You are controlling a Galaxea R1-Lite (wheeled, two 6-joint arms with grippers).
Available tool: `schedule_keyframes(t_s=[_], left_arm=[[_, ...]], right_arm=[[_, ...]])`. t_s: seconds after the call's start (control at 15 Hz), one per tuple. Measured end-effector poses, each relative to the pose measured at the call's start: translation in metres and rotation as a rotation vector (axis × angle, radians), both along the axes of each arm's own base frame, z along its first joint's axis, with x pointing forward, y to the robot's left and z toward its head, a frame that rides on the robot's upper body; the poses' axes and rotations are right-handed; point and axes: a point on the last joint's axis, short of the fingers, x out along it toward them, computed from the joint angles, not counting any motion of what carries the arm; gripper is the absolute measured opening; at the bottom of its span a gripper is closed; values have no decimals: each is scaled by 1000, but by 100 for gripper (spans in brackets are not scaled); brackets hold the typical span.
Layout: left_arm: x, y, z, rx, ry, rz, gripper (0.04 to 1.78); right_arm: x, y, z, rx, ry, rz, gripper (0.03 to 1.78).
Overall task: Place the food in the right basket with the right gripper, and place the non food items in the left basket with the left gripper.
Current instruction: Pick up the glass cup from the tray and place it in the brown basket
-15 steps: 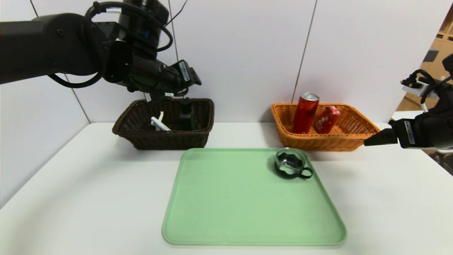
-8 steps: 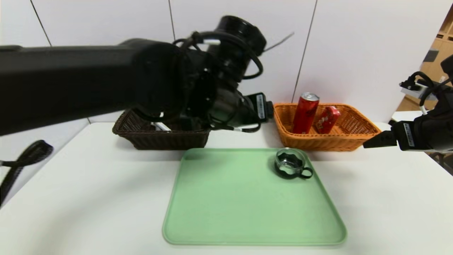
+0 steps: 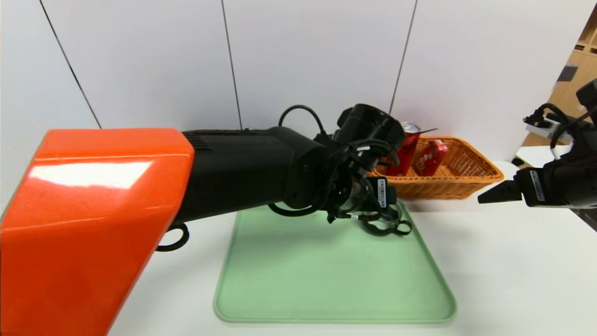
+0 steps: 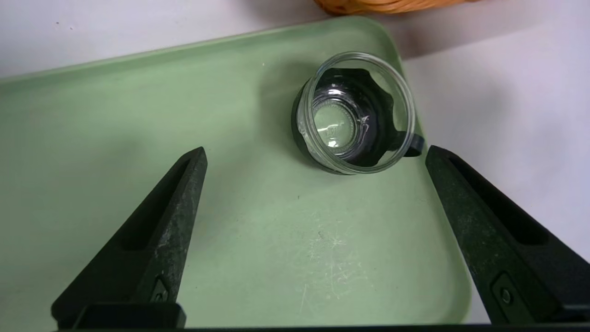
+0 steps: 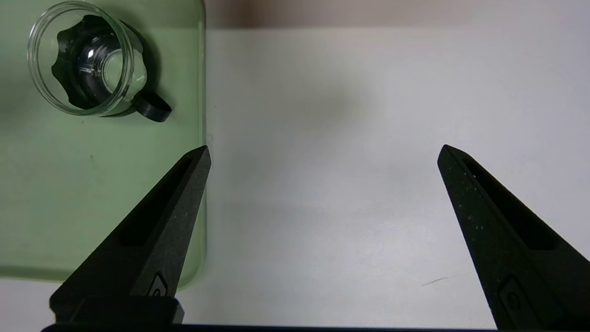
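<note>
A small glass cup (image 4: 355,113) in a black holder stands at the far right corner of the green tray (image 4: 230,115). My left gripper (image 4: 315,148) hovers just above it, open wide and holding nothing, with one fingertip (image 4: 433,154) close to the cup's handle. In the head view the left gripper (image 3: 387,212) covers most of the cup (image 3: 389,227). The left basket is hidden behind my left arm. A red can (image 3: 410,147) and a red carton (image 3: 431,155) sit in the right basket (image 3: 466,179). My right gripper (image 5: 323,147) hangs open and empty over bare table right of the tray.
My left arm with its orange shell (image 3: 93,210) fills the left half of the head view and reaches across the tray (image 3: 326,280). White wall panels stand behind the baskets. The orange basket's edge (image 4: 382,4) lies just beyond the cup.
My left arm has swung from above the left basket rightward and down over the tray to the cup, its jaws widening a little. The right arm has barely moved.
</note>
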Motion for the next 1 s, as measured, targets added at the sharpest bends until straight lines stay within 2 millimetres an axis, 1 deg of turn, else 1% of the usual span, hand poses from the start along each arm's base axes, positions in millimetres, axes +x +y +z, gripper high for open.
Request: schedule_keyframes(t_s=[0.27,0.53,0.73,1.0], left_arm=[[9,-11,-20,51,-56,25,167],[14,-17,-34,68,-52,23,168],[16,-19,-41,93,-55,11,169],[19,-21,-43,101,-83,-4,169]], right_arm=[[-1,0,-4,0,14,2,170],[-2,1,-8,1,29,3,170],[-2,1,-9,0,34,4,170],[-3,2,-10,0,38,7,170]])
